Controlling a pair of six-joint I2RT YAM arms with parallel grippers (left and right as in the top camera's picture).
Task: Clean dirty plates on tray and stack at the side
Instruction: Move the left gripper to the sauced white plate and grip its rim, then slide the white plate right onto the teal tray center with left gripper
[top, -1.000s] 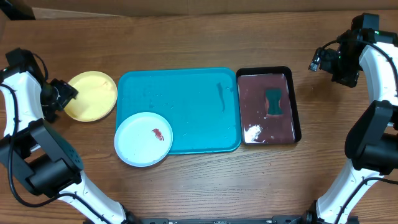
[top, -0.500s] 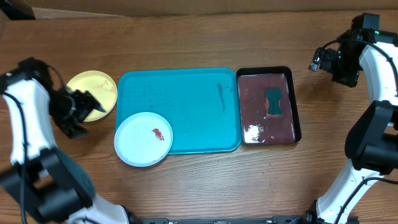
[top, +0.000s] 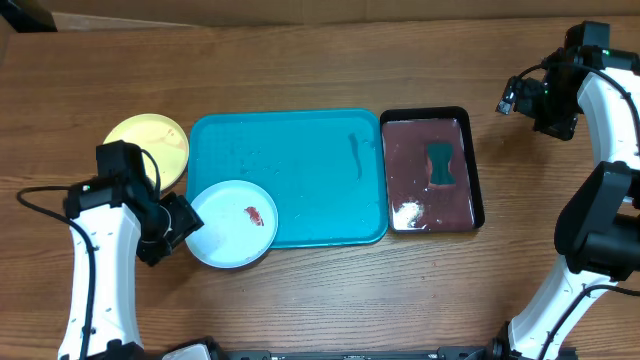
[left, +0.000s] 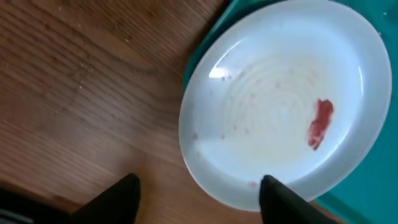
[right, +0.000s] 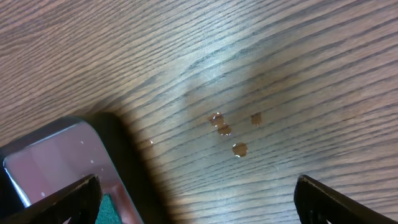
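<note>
Where the tray's (top: 300, 150) front-left corner meets the table (top: 300, 60), the white plate (top: 225, 238) sits partly on the tray and partly out over the wood, with a red-brown smear (top: 255, 215) right of its middle. The left gripper (top: 190, 222) is just off the tray's left side by that corner, at the plate's left rim. In the wrist view its fingers (left: 121, 196) are spread, one over bare wood and the other at the plate's near rim. The rim runs between them and is not pinched; can't tell if that finger touches it. The yellow plate (top: 150, 140) lies flat on the table just left of the tray's back-left corner, close to the tray edge and plain yellow on top. The black tray (top: 479, 170) sits right beside the tray's right side. It holds reddish water, a dark teal sponge (top: 440, 163) and a white foamy patch (top: 405, 212) at its front-left. The right gripper (top: 508, 98) is well right of the tray, past the black tray's back-right corner and over bare table. Its fingers (right: 68, 199) are spread wide and hold nothing. Its wrist view shows wood with a few drops (right: 224, 130) and one corner of the black tray.
</note>
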